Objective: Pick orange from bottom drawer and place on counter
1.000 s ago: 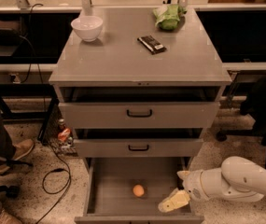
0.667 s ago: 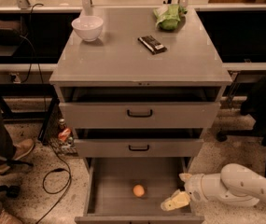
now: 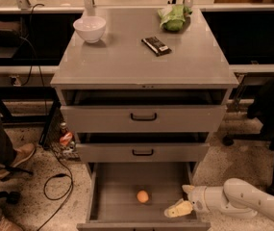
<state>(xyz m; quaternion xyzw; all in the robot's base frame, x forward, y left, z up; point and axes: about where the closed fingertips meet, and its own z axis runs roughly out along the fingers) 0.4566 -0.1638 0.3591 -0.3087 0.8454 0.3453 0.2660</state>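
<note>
Gripper sits low at the front right corner of the bottom drawer, on a white arm that reaches in from the right. We see its two pale fingers spread apart with nothing between them. The tips point left, toward the orange.

Orange: it lies on the drawer's grey floor, about mid-width and toward the front. It is to the left of the gripper and clear of it — no contact.

The bottom drawer is pulled well out, so its floor is open from above. The middle drawer and top drawer above it each stand out a little.

Worktop: a white bowl at back left, a green leafy bundle at back right, and a dark flat packet just in front of the bundle.

Progress, as we judge it: early. Access to the drawer is there and the gripper is at the orange's level, but the fruit is not yet grasped. What is left is to close on the orange, lift it past the two upper drawer fronts, carry it up and set it on the worktop — nearly the whole task.
</note>
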